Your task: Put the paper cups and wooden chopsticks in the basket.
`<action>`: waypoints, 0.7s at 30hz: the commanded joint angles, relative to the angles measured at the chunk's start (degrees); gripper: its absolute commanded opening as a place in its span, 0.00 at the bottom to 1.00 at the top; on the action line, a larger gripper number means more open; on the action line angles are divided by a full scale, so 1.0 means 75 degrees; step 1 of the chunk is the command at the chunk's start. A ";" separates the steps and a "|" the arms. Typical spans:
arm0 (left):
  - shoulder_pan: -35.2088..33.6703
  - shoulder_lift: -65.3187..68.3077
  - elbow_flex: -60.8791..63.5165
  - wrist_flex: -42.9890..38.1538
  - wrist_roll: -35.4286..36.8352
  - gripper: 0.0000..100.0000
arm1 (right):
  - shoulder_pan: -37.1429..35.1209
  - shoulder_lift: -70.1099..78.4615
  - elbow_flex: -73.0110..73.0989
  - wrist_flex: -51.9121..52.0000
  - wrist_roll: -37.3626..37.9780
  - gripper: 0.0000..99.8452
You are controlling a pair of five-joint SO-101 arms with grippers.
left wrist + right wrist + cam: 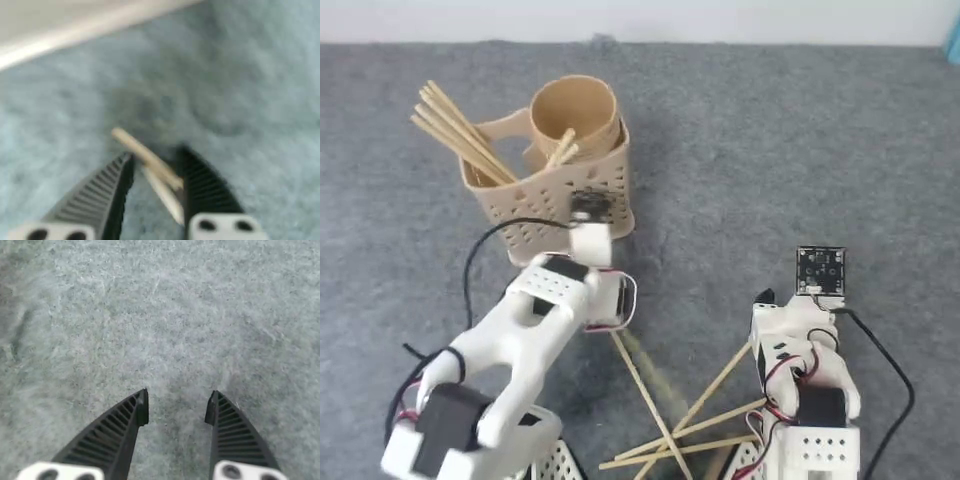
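The grey, carpet-like bench (820, 130) spreads under everything, with a pale wall along its far edge.

My left arm (510, 360) stretches from the near left corner toward the basket. My right arm (805, 380) sits folded at the near right, well apart from the basket.

The beige perforated basket (555, 205) stands upright on the far left part of the bench. A paper cup (575, 110) stands in it, mouth up, against its far right side. A bundle of wooden chopsticks (460, 135) leans out over the basket's left rim, and two more sticks rest inside against the cup.

Several loose chopsticks (690, 425) lie crossed on the bench between the bases of my two arms. One long stick (640, 385) runs out from under my left wrist down into that pile.

My left gripper (588, 215) hangs just at the near wall of the basket. In the left wrist view a chopstick (135, 146) lies slantwise across my left gripper (155, 155), its end poking out past the tips. I cannot tell whether I have a grip on it.

My right gripper (177, 407) is spread wide with nothing in it, poised over bare bench.
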State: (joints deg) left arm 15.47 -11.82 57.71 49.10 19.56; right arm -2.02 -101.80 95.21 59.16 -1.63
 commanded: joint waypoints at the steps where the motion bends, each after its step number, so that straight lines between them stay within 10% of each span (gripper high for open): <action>1: 0.0727 -0.1442 0.0768 0.0621 -0.1536 0.01 | 0.0322 -0.0135 0.0176 0.0006 0.0105 0.20; 21: 0.0738 -1.2062 0.2936 0.2884 -0.1606 0.01 | 0.0404 -0.0135 0.0176 -0.0006 0.0105 0.20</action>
State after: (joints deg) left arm 22.95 -89.36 78.64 67.65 8.04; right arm 0.18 -101.80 95.21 59.16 -1.63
